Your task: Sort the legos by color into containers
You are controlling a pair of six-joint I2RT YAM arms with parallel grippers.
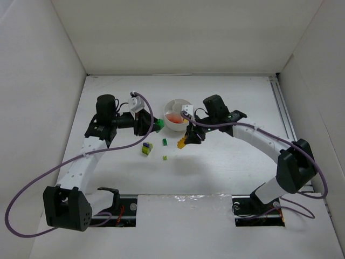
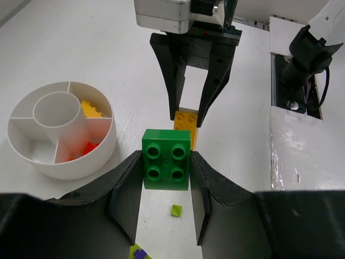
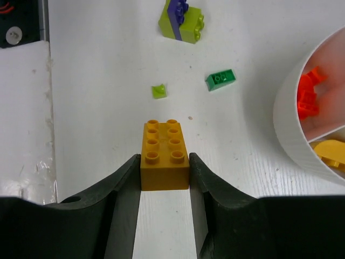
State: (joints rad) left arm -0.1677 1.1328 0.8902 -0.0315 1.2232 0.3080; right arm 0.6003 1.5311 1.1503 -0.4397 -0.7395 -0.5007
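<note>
My left gripper [image 2: 166, 157] is shut on a green two-by-two lego [image 2: 166, 162], held above the table beside the round white divided dish [image 2: 81, 162]. My right gripper [image 3: 164, 161] is shut on a yellow-orange two-by-four lego [image 3: 164, 156], just in front of the dish [image 3: 294, 135]. The two grippers face each other closely in the top view, left gripper [image 1: 154, 125] and right gripper [image 1: 186, 141]. One wedge holds orange-red legos [image 3: 307, 97]; the neighbouring wedge holds a yellow one [image 3: 331, 151].
On the table lie a lime-and-purple clump [image 3: 182, 20], a small green piece [image 3: 220, 79] and a tiny lime bit [image 3: 158, 90]. They sit between the arms, in front of the dish [image 1: 171, 125]. White walls enclose the table.
</note>
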